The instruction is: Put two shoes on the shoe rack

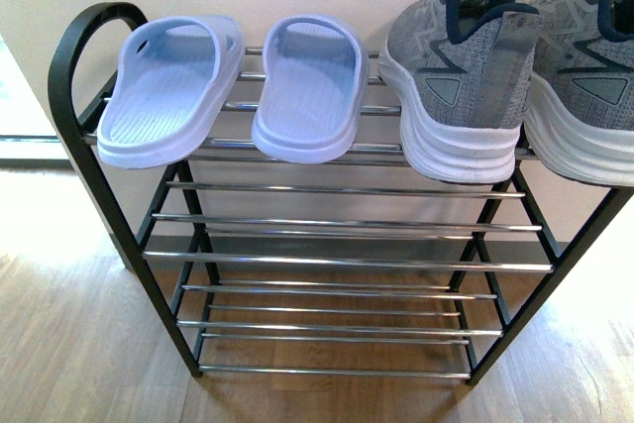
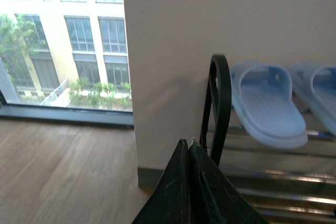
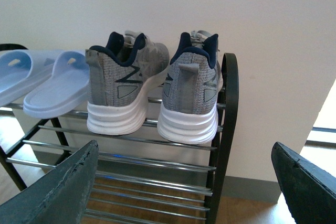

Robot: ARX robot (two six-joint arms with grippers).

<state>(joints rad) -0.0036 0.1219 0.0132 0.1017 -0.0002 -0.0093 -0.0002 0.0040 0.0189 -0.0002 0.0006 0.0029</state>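
Bright daylight from window point(image 2: 63, 40); glare on chrome rods point(image 1: 347, 260); frames sharp.

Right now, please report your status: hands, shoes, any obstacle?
Left hand shut, empty. Right hand open, empty. Both sneakers on the rack's top shelf, heels out, beside the slippers. Nothing in the way.

Apart from the marking on the shoes, no legible text, brand name, number or sign found in any view. The two shoes point(image 3: 152, 93) carry only a dark angular side marking; whether it is lettering can't be told.
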